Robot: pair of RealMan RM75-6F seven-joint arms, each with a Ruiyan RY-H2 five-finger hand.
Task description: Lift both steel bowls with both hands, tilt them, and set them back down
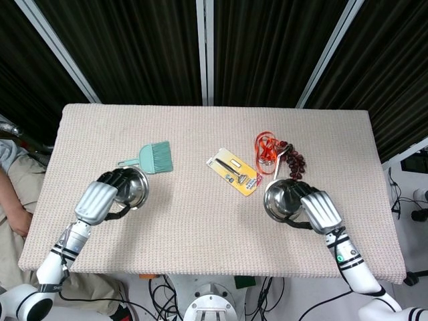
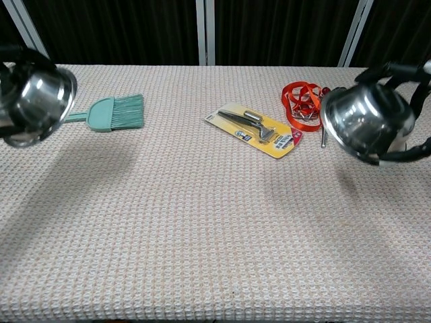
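Two steel bowls are off the table and tilted inward. My left hand (image 1: 98, 200) grips the left bowl (image 1: 131, 188) from its outer side; in the chest view this bowl (image 2: 39, 98) hangs at the far left with dark fingers (image 2: 20, 54) over its top. My right hand (image 1: 319, 210) grips the right bowl (image 1: 283, 198), which shows in the chest view as a bowl (image 2: 366, 120) raised at the right edge, its rim turned toward the table's middle, with my right hand (image 2: 408, 108) wrapped around it.
On the woven cloth (image 1: 200, 221) lie a teal hand brush (image 1: 153, 158), a yellow packaged tool (image 1: 233, 172), an orange strap (image 1: 266, 148) and dark grapes (image 1: 295, 162). In the chest view the brush (image 2: 111, 112) is just beside the left bowl, and the strap (image 2: 301, 102) is beside the right one.
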